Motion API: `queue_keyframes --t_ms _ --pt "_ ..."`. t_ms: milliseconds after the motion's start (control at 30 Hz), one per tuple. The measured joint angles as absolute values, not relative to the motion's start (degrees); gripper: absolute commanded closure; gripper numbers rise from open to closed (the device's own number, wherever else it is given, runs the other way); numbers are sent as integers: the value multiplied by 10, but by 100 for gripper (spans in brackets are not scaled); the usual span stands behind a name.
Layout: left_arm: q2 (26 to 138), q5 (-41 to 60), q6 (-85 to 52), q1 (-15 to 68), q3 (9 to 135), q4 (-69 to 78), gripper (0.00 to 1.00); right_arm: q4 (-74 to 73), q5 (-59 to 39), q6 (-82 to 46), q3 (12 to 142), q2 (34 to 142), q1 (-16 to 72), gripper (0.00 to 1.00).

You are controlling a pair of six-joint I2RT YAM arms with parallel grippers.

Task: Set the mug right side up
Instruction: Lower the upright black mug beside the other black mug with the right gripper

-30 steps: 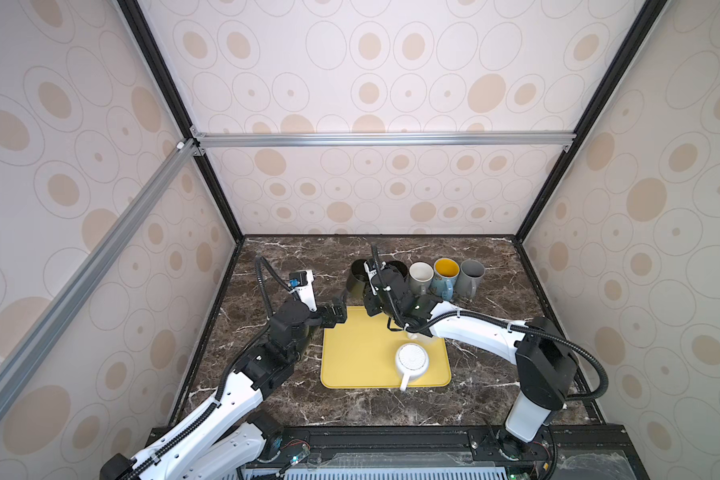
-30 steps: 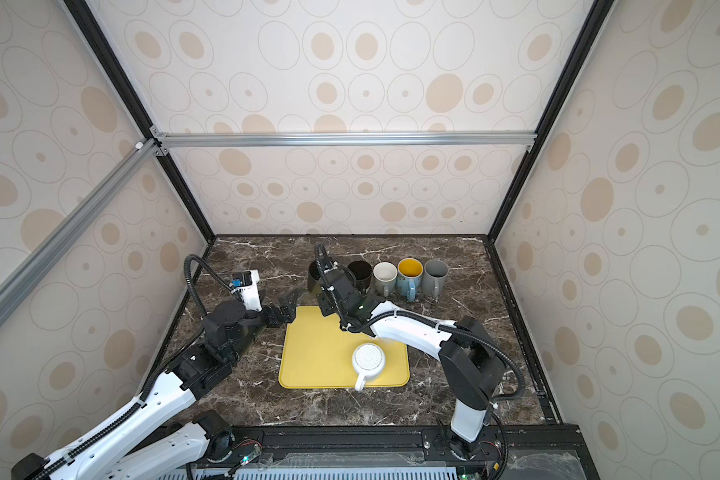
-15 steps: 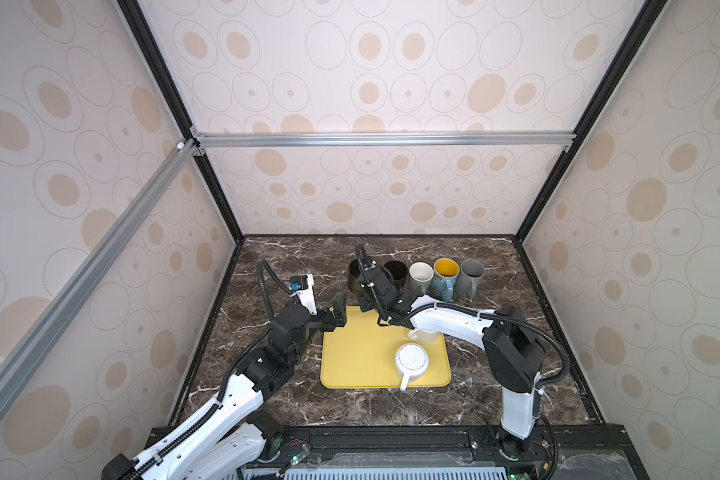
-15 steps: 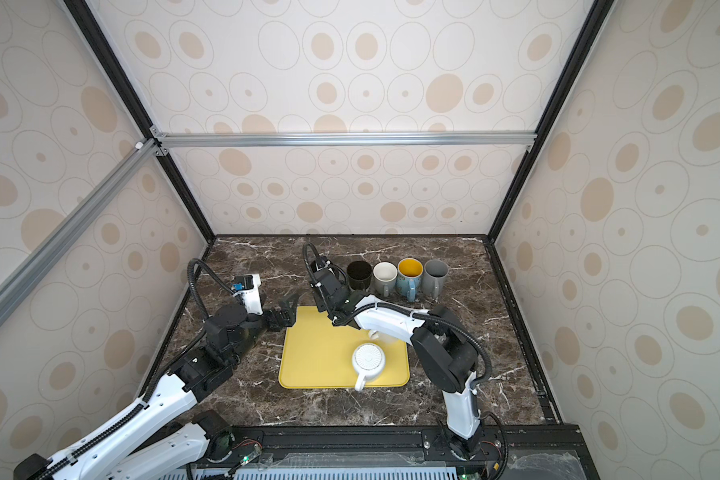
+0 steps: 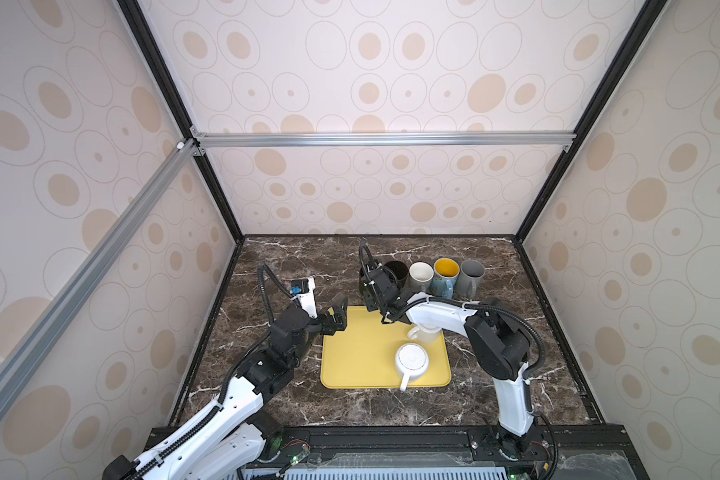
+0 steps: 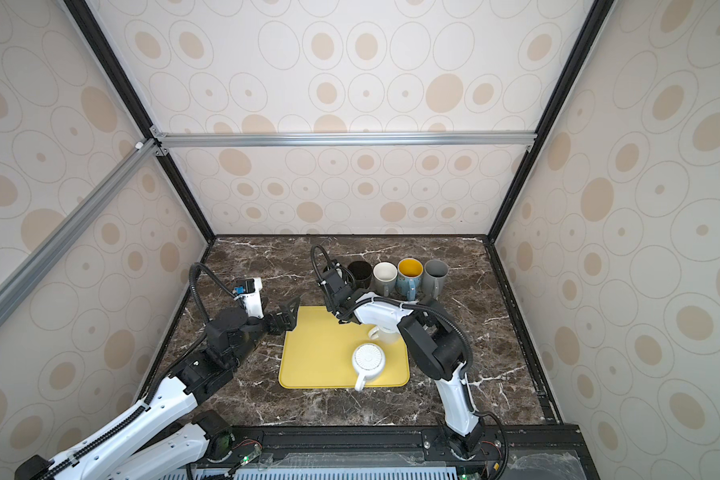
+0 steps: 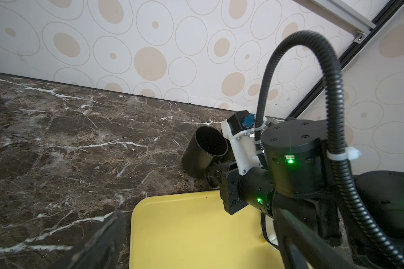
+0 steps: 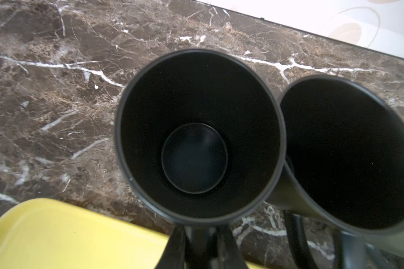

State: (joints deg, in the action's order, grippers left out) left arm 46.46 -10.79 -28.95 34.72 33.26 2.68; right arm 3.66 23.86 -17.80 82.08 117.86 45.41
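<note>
At rear of the worktop [image 8: 56, 97], just behind the yellow tray [image 8: 56, 233], right end effector [image 8: 200, 234] is clamped on the handle of an upright black mug [image 8: 198, 135], rim apparently touching a 2nd black mug [image 8: 350, 151]. Risk: handle-only pinch lets it swing & knock the neighbour; release before base sits flat could tip it. Left end effector [image 5: 336, 316] gapes empty by tray corner; inverted white mug [image 5: 411, 360] on tray not yet turned

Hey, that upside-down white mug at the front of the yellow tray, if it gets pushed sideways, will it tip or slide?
The white mug stands rim-down on its wide mouth, so it would probably slide on the yellow tray rather than tip. Its handle juts toward the tray's front edge, so an off-centre push would likely spin it.
</note>
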Motion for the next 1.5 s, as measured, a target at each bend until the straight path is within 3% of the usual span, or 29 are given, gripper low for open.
queue_keyframes --t_ms 767,1500 --pt "466 -105 -293 345 324 39 0 58 252 -201 865 1210 452 100" --pt "474 -104 -297 344 320 43 0 65 256 -219 875 1217 452 72"
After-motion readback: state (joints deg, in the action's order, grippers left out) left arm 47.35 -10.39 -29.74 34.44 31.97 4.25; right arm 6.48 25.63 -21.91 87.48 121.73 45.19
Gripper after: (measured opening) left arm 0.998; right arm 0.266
